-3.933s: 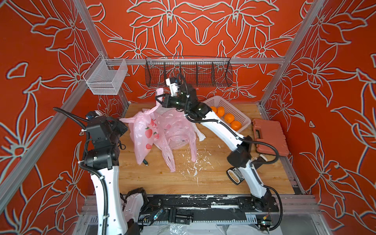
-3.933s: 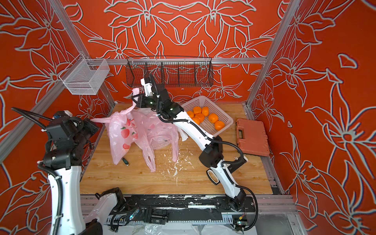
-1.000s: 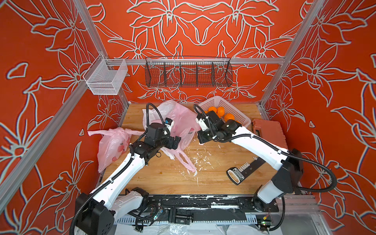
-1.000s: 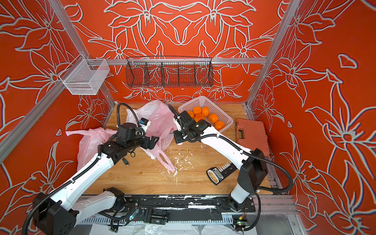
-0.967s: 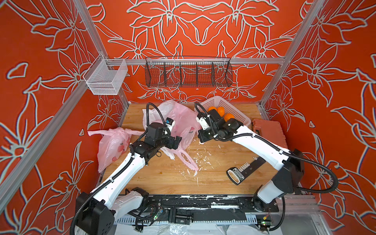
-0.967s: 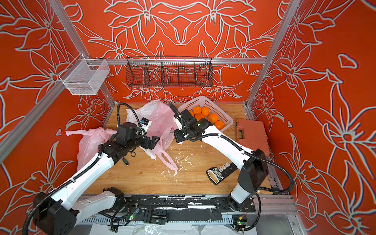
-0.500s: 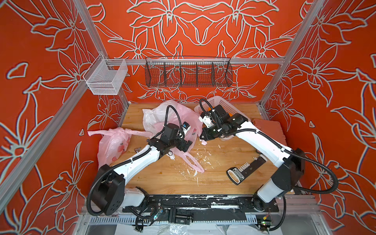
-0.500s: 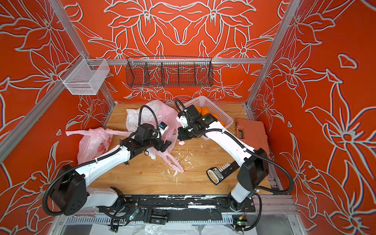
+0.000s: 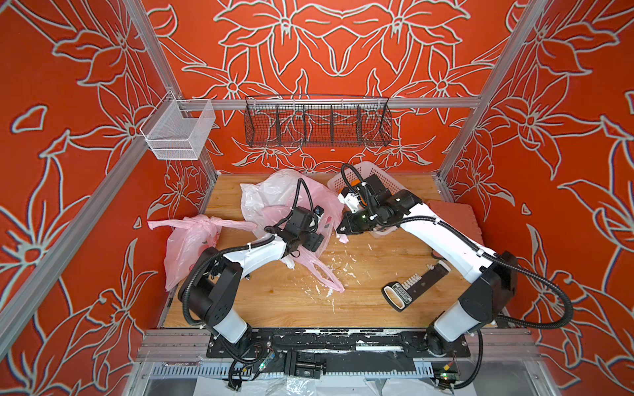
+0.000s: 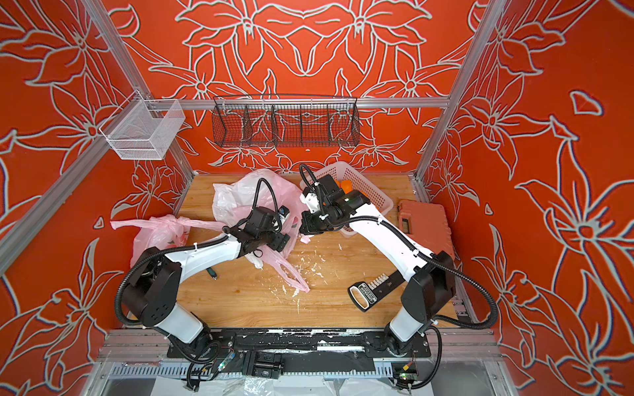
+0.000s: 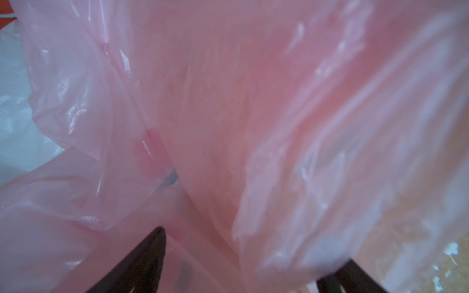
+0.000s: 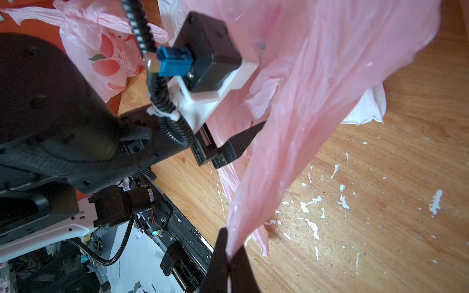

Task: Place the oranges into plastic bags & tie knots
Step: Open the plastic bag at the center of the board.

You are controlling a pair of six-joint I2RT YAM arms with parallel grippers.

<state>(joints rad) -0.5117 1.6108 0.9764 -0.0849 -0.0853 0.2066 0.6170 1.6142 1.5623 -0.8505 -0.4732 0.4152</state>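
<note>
Entry: an open pink bag [image 9: 322,209] is lying crumpled at the middle rear of the worktop [image 9: 360,308], pressed against a milky white bag [image 9: 267,192] on its far left side. One stretch of the pink film is being drawn up into a taut peak and pinched between the closed fingers of the right hand [image 12: 229,253], as seen plainly in the right wrist view. The left hand [image 11: 253,246] is being held low against the same bag with its jaws wide apart. Loose pink film is draped between the dark fingers [image 11: 142,258] and is not being clamped. Whether any fruit is lying inside this bag cannot be told. A few oranges [image 10: 345,185] are showing in the pale perforated basket [image 10: 375,199] at the rear right, mostly hidden by the right arm. A second pink bag [image 9: 187,247], peach-printed, is leaning at the left edge of the worktop, well apart from both hands. Its handles are tied in a knot [image 9: 207,222] with strap ends sticking out to either side. White flecks [image 9: 343,271] are scattered over the wood in front of the open bag. A black handled tool [image 10: 374,288] is lying near the right arm's elbow, and an orange case [image 10: 423,219] is sitting by the right wall. A black wire basket [image 9: 317,120] is hanging from the rear rail, and a white mesh basket [image 9: 178,130] from the left side rail.
</note>
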